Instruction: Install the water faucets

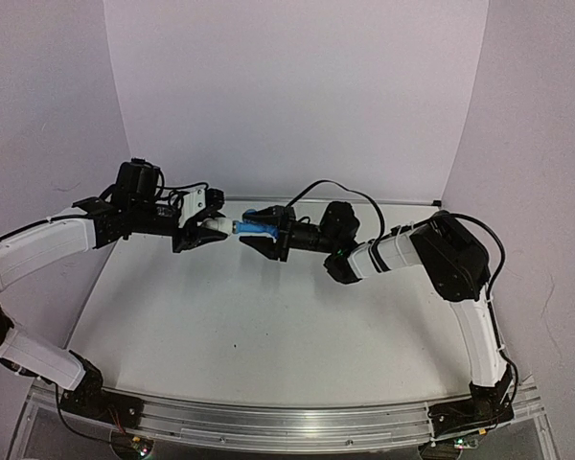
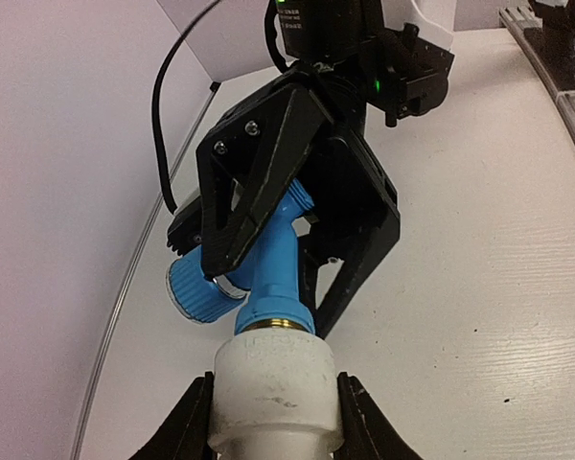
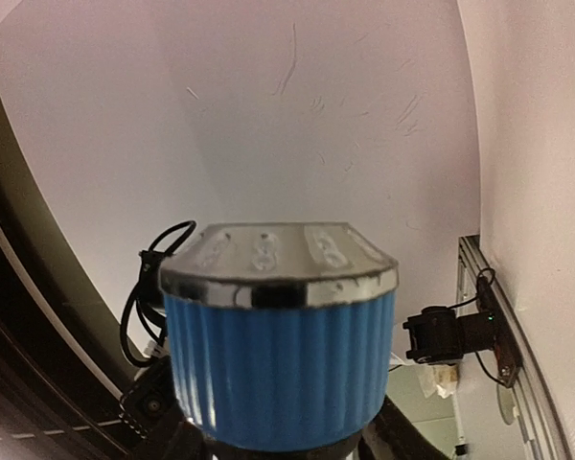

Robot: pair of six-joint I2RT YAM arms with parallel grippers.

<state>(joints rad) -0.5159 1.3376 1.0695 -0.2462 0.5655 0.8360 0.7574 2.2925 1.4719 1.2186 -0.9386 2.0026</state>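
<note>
Left claw (image 1: 215, 228) grips white fitting (image 2: 276, 383), blue tap body (image 2: 273, 278) joined end-on towards the right arm (right claw (image 1: 256, 233) straddles it, grip unclear).

A light-blue tap body (image 2: 278, 273), with a ribbed, silver-capped side knob and a brass-coloured collar at its base, was seen joined end to end with a white fitting (image 2: 276, 388). Both were held roughly level above the tabletop (image 1: 268, 326).
</note>
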